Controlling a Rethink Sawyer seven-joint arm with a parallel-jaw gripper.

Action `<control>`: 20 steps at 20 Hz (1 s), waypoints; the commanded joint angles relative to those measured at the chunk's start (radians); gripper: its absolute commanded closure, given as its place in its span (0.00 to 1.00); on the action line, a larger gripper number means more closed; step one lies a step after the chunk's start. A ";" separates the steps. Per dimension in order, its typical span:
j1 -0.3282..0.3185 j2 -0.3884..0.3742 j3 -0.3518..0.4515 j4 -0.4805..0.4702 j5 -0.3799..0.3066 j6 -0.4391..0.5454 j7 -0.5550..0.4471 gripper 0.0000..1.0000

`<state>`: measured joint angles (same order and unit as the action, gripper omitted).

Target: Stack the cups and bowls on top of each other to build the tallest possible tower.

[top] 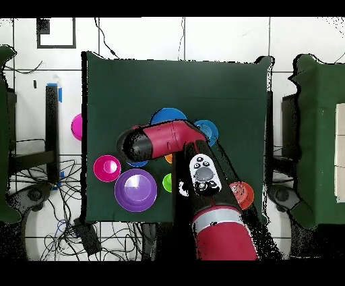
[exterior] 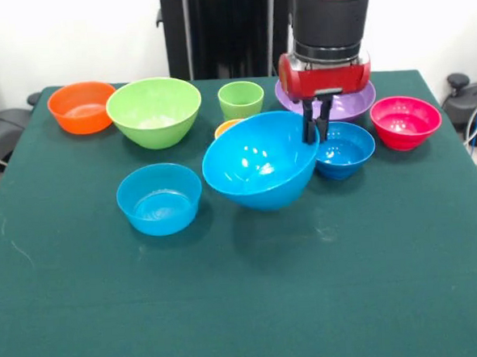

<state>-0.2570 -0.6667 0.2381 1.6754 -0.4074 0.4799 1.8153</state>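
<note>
- The gripper (exterior: 316, 131) pinches the rim of the large blue bowl (exterior: 258, 163) on the pink bowl's side, one finger on each side of the wall, jaws narrow around it.
- That bowl hangs tilted, its opening turned toward the front camera, and a shadow on the green table (exterior: 246, 307) lies below it; I cannot tell whether its bottom touches the cloth.
- The arm (exterior: 326, 27) drops almost straight down from above, its red wrist right over the fingers; from overhead it (top: 172, 138) bends across the bowls and hides most of them.
- Just beside the gripper, on the pink bowl's side, sits a small blue bowl (exterior: 344, 148), empty.
- Right behind the gripper lies the wide purple bowl (exterior: 355, 102), partly covered by the wrist.
- Beyond the small blue bowl sits the pink-red bowl (exterior: 406, 121), empty.
- An orange-yellow cup (exterior: 224, 127) peeks out behind the held bowl's rim, and the light green cup (exterior: 241, 99) stands behind that.
- Farther off on that side are the lime green bowl (exterior: 154, 111) and the orange bowl (exterior: 82, 106), both empty.
- A second small blue bowl (exterior: 159, 199) rests nearest the front camera, empty.
</note>
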 commanded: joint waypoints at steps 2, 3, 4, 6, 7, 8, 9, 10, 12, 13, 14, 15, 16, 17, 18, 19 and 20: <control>0.007 0.033 -0.002 -0.056 0.016 -0.069 0.126 1.00; 0.007 0.031 0.004 -0.075 0.023 -0.042 0.111 1.00; 0.004 0.032 0.010 -0.085 0.027 -0.025 0.098 1.00; -0.001 0.031 0.022 -0.106 0.036 0.012 0.074 1.00; -0.004 0.029 0.029 -0.116 0.040 0.032 0.061 1.00; -0.006 0.028 0.035 -0.126 0.045 0.052 0.049 1.00; -0.009 0.027 0.042 -0.136 0.049 0.072 0.036 1.00; -0.008 0.023 0.046 -0.149 0.054 0.098 0.025 1.00; -0.005 0.016 0.050 -0.172 0.062 0.140 0.008 1.00; -0.005 0.015 0.051 -0.182 0.064 0.152 0.001 1.00; -0.003 0.015 0.052 -0.190 0.066 0.162 -0.004 1.00; -0.001 0.016 0.052 -0.198 0.067 0.171 -0.008 1.00; 0.001 0.017 0.051 -0.202 0.067 0.176 -0.012 1.00; 0.002 0.017 0.050 -0.211 0.067 0.183 -0.016 1.00; 0.001 0.017 0.049 -0.212 0.064 0.181 -0.019 1.00; 0.000 0.016 0.048 -0.214 0.061 0.182 -0.022 1.00; -0.002 0.015 0.048 -0.217 0.058 0.183 -0.026 1.00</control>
<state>-0.2573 -0.6462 0.2380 1.5239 -0.3606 0.5626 1.8153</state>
